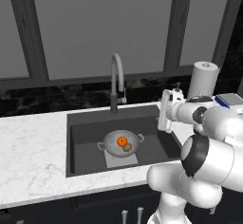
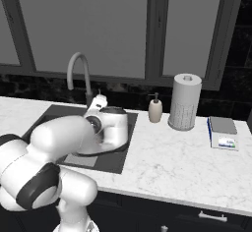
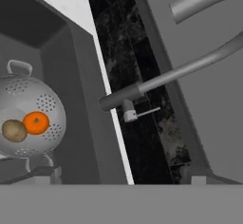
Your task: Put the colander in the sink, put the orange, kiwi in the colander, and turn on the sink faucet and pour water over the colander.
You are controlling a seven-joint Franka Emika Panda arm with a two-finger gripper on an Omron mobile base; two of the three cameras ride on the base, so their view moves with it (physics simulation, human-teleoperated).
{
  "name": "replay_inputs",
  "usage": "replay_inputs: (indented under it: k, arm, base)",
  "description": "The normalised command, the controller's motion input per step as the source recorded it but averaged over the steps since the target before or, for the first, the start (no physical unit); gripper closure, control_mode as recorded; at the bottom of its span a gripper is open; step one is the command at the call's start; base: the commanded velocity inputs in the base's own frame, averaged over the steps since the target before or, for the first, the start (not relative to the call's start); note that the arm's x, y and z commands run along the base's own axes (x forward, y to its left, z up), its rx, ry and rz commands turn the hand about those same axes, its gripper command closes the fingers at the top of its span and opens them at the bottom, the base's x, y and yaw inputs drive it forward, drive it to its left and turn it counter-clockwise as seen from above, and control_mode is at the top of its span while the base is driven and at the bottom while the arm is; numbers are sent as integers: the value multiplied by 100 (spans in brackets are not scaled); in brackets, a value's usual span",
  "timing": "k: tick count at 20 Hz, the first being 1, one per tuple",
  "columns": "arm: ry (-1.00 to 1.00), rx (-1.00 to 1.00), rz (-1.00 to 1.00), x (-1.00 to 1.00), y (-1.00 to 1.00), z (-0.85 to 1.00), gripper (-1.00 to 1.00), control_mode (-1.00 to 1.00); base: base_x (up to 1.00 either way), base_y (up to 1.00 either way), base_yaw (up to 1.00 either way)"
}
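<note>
Gripper (image 1: 164, 122) open; perforated metal colander (image 1: 120, 143) round.

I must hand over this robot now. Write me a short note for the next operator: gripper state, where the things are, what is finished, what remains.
Gripper: open, holding nothing, raised over the right side of the sink.
Colander: upright on the sink bottom.
Orange and kiwi: both inside the colander, side by side.
Sink faucet: behind the sink, no water visible; the hand view looks toward its small side lever.
Done: colander placed, both fruits loaded.
Left: turn the faucet on and run water over the colander.
</note>
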Motion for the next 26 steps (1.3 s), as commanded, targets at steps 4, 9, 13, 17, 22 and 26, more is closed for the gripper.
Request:
replay_inputs:
  k: [4, 9, 13, 17, 22, 26]
  arm:
    - [20, 23, 30, 19, -4, 40, -100, -100]
    - [25, 20, 26, 22, -2, 66, -100, -100]
    - [27, 23, 23, 17, -14, 85, -100, -100]
    - [22, 27, 20, 10, -30, 85, -100, -100]
    - [16, 28, 12, 17, -34, 88, -100, -100]
    - [17, 30, 11, 42, -41, 77, -100, -100]
  base:
    - [0, 0, 0]
    - [0, 0, 0]
    - [0, 0, 0]
    - [0, 0, 0]
    - [0, 0, 0]
    - [0, 0, 0]
